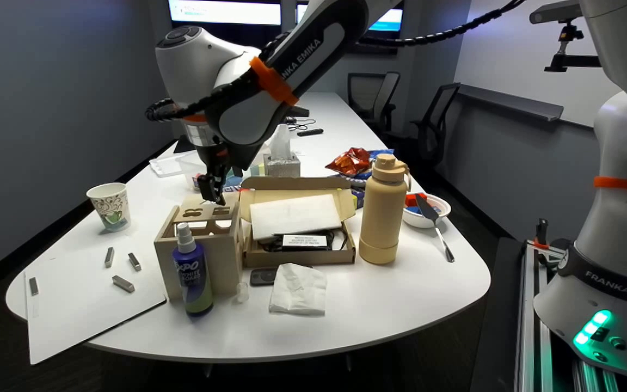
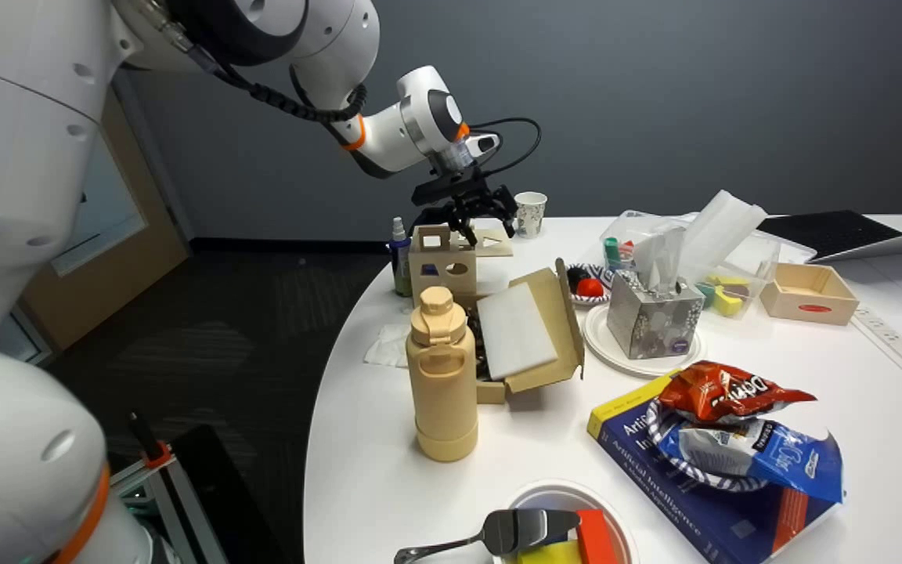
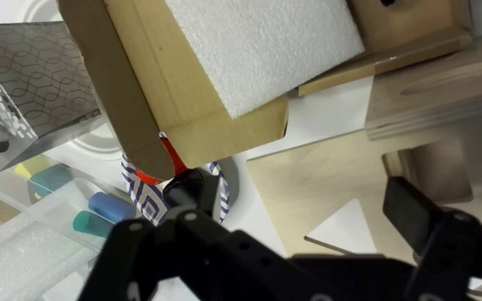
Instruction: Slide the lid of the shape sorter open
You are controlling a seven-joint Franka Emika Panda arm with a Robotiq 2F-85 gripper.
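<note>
Wrist view: the gripper (image 3: 308,200) has its fingers spread wide apart, one of them over the pale wooden lid (image 3: 291,175), which reaches toward the lower left; whether they touch cannot be told. In an exterior view the shape sorter (image 1: 226,264) stands upright on the white table (image 1: 417,305) just beside the cardboard box (image 1: 319,258), the lid jutting from its top away from that camera. The gripper hides part of the lid, leaving its long axis unclear.

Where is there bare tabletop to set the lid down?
Between the tan water bottle and the Artificial Intelligence textbook; also between that bottle and the paper napkin. It is crowded around the shape sorter, with the Expo spray bottle and the cardboard box close by.
</note>
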